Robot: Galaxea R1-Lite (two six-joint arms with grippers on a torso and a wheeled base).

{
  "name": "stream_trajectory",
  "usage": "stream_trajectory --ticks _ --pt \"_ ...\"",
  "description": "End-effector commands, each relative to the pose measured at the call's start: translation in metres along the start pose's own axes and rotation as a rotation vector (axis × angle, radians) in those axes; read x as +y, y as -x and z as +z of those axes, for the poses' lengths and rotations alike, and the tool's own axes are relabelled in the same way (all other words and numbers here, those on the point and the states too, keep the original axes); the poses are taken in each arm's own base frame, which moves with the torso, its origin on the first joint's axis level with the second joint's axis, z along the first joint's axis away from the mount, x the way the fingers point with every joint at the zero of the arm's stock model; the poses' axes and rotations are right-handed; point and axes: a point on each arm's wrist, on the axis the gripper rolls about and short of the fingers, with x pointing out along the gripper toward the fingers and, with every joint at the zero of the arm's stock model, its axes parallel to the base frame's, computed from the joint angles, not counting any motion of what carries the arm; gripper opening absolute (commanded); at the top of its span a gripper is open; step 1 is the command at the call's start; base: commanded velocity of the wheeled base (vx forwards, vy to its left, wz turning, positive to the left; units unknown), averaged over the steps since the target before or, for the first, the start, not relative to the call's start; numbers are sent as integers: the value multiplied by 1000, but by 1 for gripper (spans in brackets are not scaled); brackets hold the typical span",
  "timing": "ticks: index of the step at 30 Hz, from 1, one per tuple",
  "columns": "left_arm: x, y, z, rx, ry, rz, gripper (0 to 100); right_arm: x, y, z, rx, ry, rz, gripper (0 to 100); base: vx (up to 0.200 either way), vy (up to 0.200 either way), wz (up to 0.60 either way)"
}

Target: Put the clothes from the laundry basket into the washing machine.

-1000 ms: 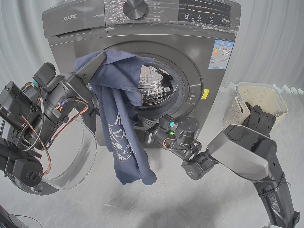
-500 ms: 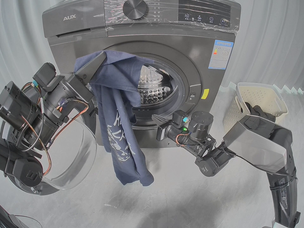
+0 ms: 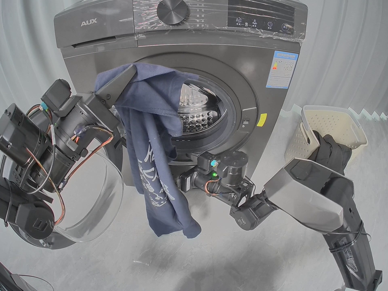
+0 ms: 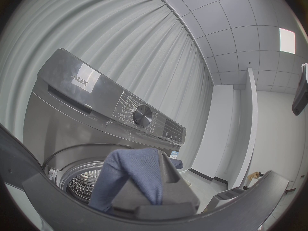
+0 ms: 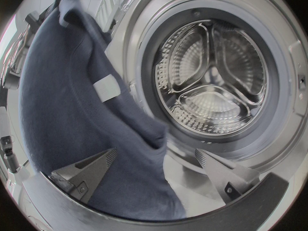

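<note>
The left gripper (image 3: 126, 76) is clamped on a bunch of the navy T-shirt (image 3: 155, 158). Its fingers are pressed together, with the cloth pinched between them and folded over their tips. The hold is high, about level with the upper rim of the opening in the washing machine (image 3: 242, 61), so most of the shirt hangs straight down below the fingers and across one side of the drum (image 3: 198, 116) mouth. That height probably serves to keep the hem off the floor and bring the shirt's top up to the opening. The right gripper (image 5: 154, 154) sits low, just under the mouth, with its fingers (image 5: 93, 169) spread wide. One fingertip is at the hanging cloth and the other stands apart from it, below the door seal (nothing is gripped between them). It looks placed to gather the dangling lower half and feed it in, since that tail hangs well below the rim and would otherwise stay outside. Below the left gripper's fingers the glass door (image 3: 93, 199) stands swung open, close beside the cloth, where a loose fold might catch. Well away from both sets of fingers, behind the right arm, the laundry basket (image 3: 343, 122) holds a dark garment (image 3: 331, 152) draped over its rim.
</note>
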Motion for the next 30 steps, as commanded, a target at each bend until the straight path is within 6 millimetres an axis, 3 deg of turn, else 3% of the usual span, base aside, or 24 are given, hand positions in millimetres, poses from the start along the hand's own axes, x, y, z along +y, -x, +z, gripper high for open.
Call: stream_trajectory --ticks 1,5,17,20,21,30 --pt "0 0 1 -2 -1 -1 0 21 -6 -14 21 -4 46 100 0 0 0" --pt "0 0 0 3 0 -7 0 41 -16 -8 -10 -2 88 100 0 0 0" --pt "0 1 -1 9 2 -8 0 41 -33 -2 -91 7 87 100 0 0 0" --pt "0 1 -1 9 2 -8 0 41 -35 -10 -85 4 80 100 0 0 0" --pt "-1 1 -1 8 2 -9 0 40 -35 -9 -92 4 72 0 0 0 0" --pt "0 1 -1 8 2 -7 0 42 -38 -9 -117 1 72 0 0 0 0"
